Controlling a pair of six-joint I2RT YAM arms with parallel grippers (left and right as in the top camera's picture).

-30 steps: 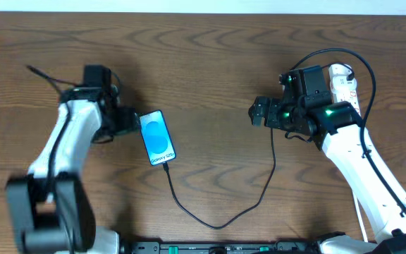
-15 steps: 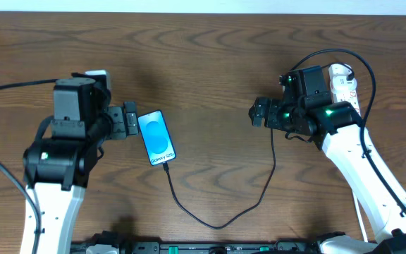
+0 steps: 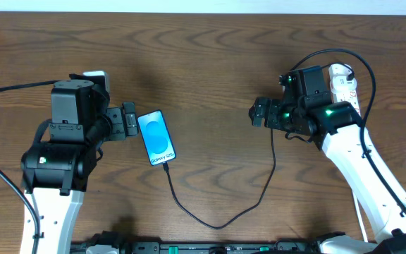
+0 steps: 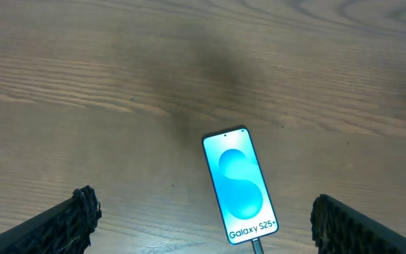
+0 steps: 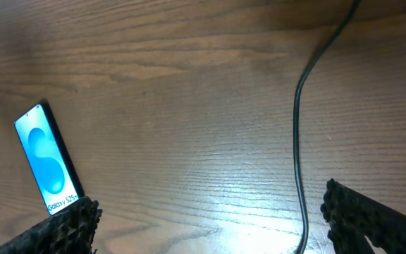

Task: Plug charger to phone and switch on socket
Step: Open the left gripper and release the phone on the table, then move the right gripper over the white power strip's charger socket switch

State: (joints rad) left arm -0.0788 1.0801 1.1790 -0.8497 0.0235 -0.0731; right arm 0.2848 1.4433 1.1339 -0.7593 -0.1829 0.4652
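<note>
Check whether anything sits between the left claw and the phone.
Nothing visible does. The left claw stands open beside the phone, with only bare wooden table between them. The black charger cable leaves the phone's lower end and trails away, not across that gap.

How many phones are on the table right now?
1. The phone lies screen-up on the table beside the left tool, the charger meeting its lower end. None appears hidden.

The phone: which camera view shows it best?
The left wrist view: the phone lies whole and close, its Galaxy S25+ text readable. Overhead shows it small; right wrist shows it slanted at the left.
</note>
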